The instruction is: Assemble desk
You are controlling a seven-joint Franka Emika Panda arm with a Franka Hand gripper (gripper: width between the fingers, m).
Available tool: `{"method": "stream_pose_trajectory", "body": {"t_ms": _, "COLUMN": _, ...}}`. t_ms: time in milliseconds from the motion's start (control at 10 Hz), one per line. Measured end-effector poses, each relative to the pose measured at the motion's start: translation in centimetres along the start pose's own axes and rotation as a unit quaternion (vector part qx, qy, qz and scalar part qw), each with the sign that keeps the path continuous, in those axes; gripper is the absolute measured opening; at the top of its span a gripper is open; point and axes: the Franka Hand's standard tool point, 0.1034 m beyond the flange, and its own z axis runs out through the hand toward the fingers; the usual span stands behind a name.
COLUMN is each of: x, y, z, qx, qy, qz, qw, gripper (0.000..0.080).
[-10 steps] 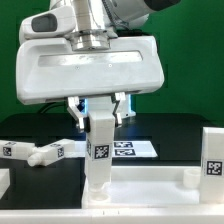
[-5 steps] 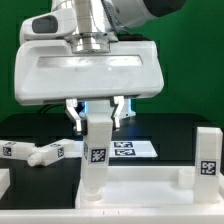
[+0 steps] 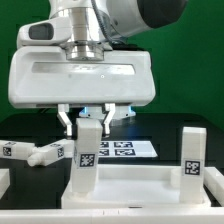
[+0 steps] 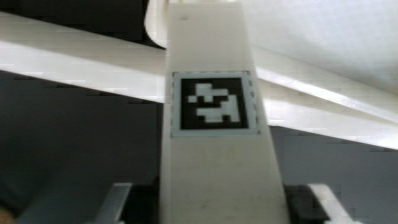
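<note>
At the exterior view's left corner of the tabletop panel (image 3: 130, 185), the held leg (image 3: 87, 155) stands upright, and the pincer (image 3: 88, 118) is clamped on its upper end. The wrist view shows both fingers (image 4: 128, 205) tight against the sides of this tagged post (image 4: 217, 150). A second leg (image 3: 192, 155) stands upright at the panel's right end. A loose leg (image 3: 35, 153) lies on the black counter (image 3: 170, 135) beyond the panel, so I judge the desk roughly half built: two legs are up, though whether the held one is fully seated cannot be seen. Room is fair. The two upright legs stand well apart, the marker board (image 3: 128, 149) lies flat behind, and the panel's raised rim runs close to the held leg's foot.
</note>
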Motion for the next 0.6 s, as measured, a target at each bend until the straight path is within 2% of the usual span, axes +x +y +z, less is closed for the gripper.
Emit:
{"method": "stream_pose_trajectory", "body": {"t_ms": 100, "x": -0.24, "y": 0.36, "z": -0.08, "qx": -0.011, "qy": 0.005, "qz": 0.001, "qw": 1.000, "gripper": 0.0285}}
{"method": "stream_pose_trajectory", "body": {"t_ms": 200, "x": -0.20, "y": 0.37, "z": -0.09, "qx": -0.012, "qy": 0.005, "qz": 0.004, "qw": 1.000, "gripper": 0.0285}}
{"method": "stream_pose_trajectory", "body": {"t_ms": 300, "x": -0.22, "y": 0.42, "z": -0.08, "qx": -0.012, "qy": 0.004, "qz": 0.005, "qw": 1.000, "gripper": 0.0442}}
{"method": "stream_pose_trajectory", "body": {"t_ms": 400, "x": -0.19, "y": 0.45, "z": -0.09, "qx": -0.013, "qy": 0.004, "qz": 0.004, "qw": 1.000, "gripper": 0.0442}}
{"method": "stream_pose_trajectory", "body": {"t_ms": 500, "x": -0.18, "y": 0.45, "z": -0.09, "qx": -0.013, "qy": 0.004, "qz": 0.005, "qw": 1.000, "gripper": 0.0570}}
{"method": "stream_pose_trajectory", "body": {"t_ms": 600, "x": -0.19, "y": 0.46, "z": -0.09, "qx": -0.013, "qy": 0.004, "qz": 0.006, "qw": 1.000, "gripper": 0.0633}}
